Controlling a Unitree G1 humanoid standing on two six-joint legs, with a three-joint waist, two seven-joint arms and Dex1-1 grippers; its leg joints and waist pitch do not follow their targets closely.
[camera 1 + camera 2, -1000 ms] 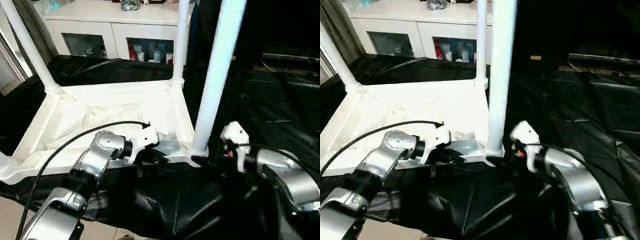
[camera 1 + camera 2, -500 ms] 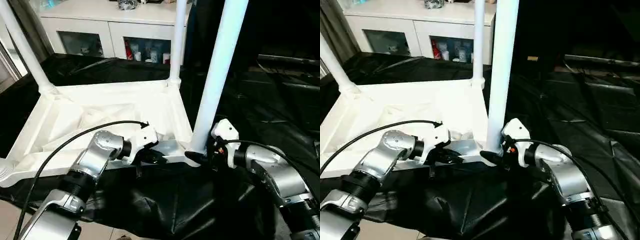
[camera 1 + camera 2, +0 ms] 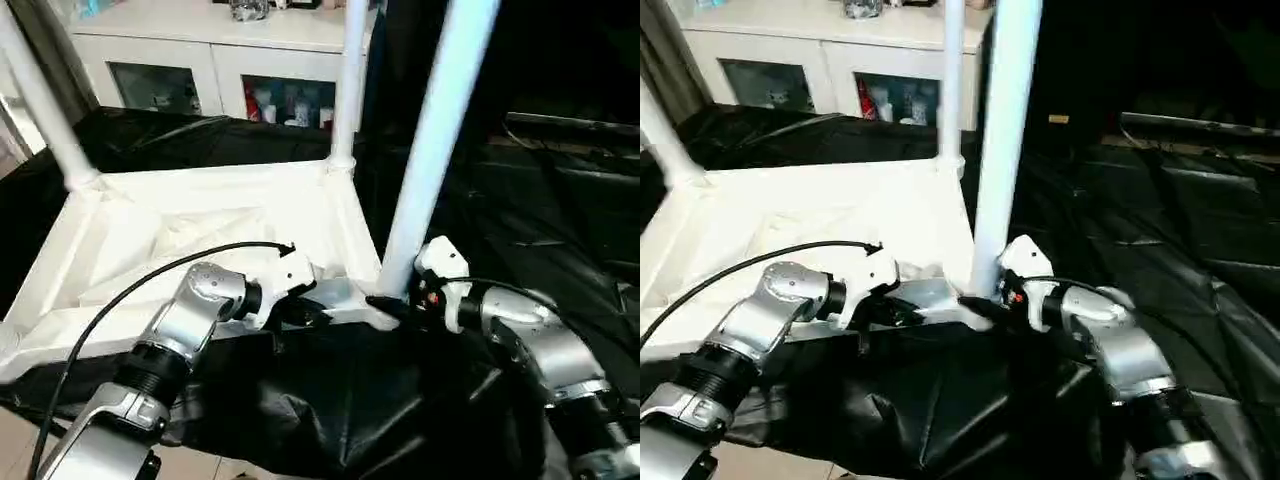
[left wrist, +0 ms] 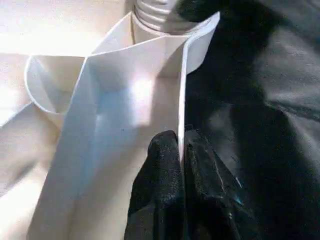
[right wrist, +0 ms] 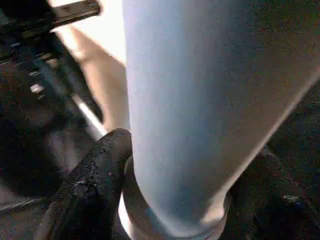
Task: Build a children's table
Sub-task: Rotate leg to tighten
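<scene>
The children's table top lies upside down on black cloth, its ribbed underside facing up. White legs stand in its corner sockets: the near right leg, the far right leg and the far left leg. My left gripper is shut on the thin near rim of the top, close to the near right socket. My right gripper has a finger on each side of the near right leg, just above its socket. One black finger presses against the leg's base.
Black cloth covers the work surface around the top and hangs in folds at the front. A white glass-door cabinet stands behind. My silver forearms reach in from the front on both sides.
My right gripper has moved left from beside the near right leg and closed in around its base. The left gripper keeps its hold on the rim. The camera has shifted slightly.
</scene>
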